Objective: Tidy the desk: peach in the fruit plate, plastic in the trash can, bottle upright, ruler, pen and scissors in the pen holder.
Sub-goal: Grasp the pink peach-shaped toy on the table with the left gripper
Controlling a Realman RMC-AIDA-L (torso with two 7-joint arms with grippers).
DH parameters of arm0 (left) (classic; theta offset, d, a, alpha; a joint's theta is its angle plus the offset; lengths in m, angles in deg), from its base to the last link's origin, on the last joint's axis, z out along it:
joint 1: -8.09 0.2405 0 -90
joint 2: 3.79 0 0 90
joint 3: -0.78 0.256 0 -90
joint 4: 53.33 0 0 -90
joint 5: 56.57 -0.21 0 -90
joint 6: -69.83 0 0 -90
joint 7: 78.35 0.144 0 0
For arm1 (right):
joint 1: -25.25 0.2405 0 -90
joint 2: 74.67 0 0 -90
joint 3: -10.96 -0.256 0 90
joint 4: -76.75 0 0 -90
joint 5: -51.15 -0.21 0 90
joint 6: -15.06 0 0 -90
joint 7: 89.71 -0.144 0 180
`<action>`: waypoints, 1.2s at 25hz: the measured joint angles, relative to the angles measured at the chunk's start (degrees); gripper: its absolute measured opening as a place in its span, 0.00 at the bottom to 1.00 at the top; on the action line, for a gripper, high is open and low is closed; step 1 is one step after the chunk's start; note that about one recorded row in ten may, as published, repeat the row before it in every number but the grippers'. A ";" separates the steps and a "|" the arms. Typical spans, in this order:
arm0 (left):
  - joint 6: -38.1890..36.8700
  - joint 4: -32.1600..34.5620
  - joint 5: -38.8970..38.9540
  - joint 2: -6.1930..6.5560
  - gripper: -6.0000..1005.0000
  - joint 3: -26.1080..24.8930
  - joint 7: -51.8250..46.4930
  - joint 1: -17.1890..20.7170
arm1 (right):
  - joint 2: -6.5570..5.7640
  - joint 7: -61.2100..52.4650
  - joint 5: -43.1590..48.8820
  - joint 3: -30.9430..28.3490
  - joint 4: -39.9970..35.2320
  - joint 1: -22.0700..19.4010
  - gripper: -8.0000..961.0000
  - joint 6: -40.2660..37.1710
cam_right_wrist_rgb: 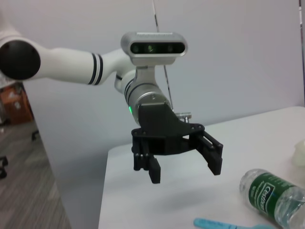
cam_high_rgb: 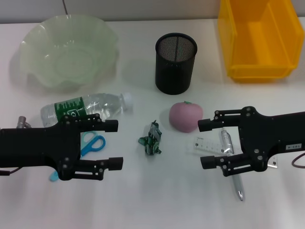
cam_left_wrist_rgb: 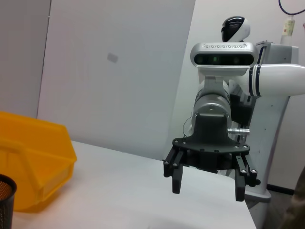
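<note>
A pink peach (cam_high_rgb: 185,116) lies on the white desk, with a crumpled green plastic wrapper (cam_high_rgb: 151,138) to its left. A clear bottle (cam_high_rgb: 86,109) lies on its side. Blue scissors (cam_high_rgb: 93,143) lie partly under my left gripper (cam_high_rgb: 119,144), which is open and empty above the desk. My right gripper (cam_high_rgb: 201,144) is open and empty just right of the peach, over a clear ruler (cam_high_rgb: 207,145) and a silver pen (cam_high_rgb: 234,171). The black mesh pen holder (cam_high_rgb: 176,62) stands upright at the back middle. The green fruit plate (cam_high_rgb: 35,71) is at the back left, the yellow trash can (cam_high_rgb: 259,71) at the back right.
The left wrist view shows my right gripper (cam_left_wrist_rgb: 208,186) from the front, the yellow can (cam_left_wrist_rgb: 33,162) and the holder's rim (cam_left_wrist_rgb: 5,191). The right wrist view shows my left gripper (cam_right_wrist_rgb: 183,174), the bottle (cam_right_wrist_rgb: 271,195) and the scissors (cam_right_wrist_rgb: 228,223).
</note>
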 joint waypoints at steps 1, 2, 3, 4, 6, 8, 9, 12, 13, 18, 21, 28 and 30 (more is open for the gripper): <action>0.02 0.00 0.00 -0.05 0.81 -0.07 0.00 -0.03 | 0.00 0.17 -0.32 -0.02 0.72 0.00 0.81 0.21; 0.05 -0.02 0.00 -0.13 0.81 -0.12 0.00 -0.08 | -0.03 0.54 -0.62 -0.04 1.43 -0.01 0.81 0.40; 0.05 -0.02 0.00 -0.13 0.81 -0.12 0.00 -0.08 | -0.06 1.50 -1.04 -0.07 2.57 -0.04 0.81 0.73; 0.16 -0.07 0.00 -0.17 0.81 -0.07 0.00 -0.32 | -0.07 2.55 -1.23 -0.10 3.73 -0.07 0.81 1.06; 0.25 -0.10 0.00 -0.18 0.81 0.01 0.00 -0.50 | -0.07 2.92 -1.29 -0.12 4.21 -0.07 0.81 1.18; 0.47 -0.10 0.00 -0.19 0.81 0.03 0.00 -0.55 | -0.08 3.14 -1.35 -0.14 4.96 -0.06 0.81 1.44; 0.67 -0.10 0.00 -0.21 0.81 0.04 0.00 -0.60 | -0.08 3.28 -1.37 -0.14 5.45 -0.02 0.81 1.44; 0.86 -0.10 0.00 -0.26 0.81 0.06 0.01 -0.63 | -0.08 3.69 -1.55 -0.14 5.78 -0.02 0.81 1.44; 0.90 -0.10 0.00 -0.28 0.81 0.06 0.02 -0.63 | -0.08 3.89 -1.81 -0.14 5.99 -0.02 0.81 1.45; 1.28 -0.08 0.00 -0.60 0.81 -0.24 0.09 -0.68 | -0.18 4.72 -2.71 -0.14 7.33 -0.08 0.81 1.45; 1.63 -0.08 0.00 -0.80 0.81 -0.39 0.24 -0.72 | -0.18 5.57 -2.74 -0.14 8.56 -0.10 0.81 1.44; 3.34 0.18 0.01 -1.46 0.81 -0.47 0.79 -1.49 | -0.17 7.40 -3.06 -0.14 10.48 -0.65 0.81 1.43; 3.93 0.32 0.15 -1.58 0.81 -0.49 0.80 -1.60 | -0.16 8.63 -4.14 -0.14 11.14 -1.16 0.81 1.42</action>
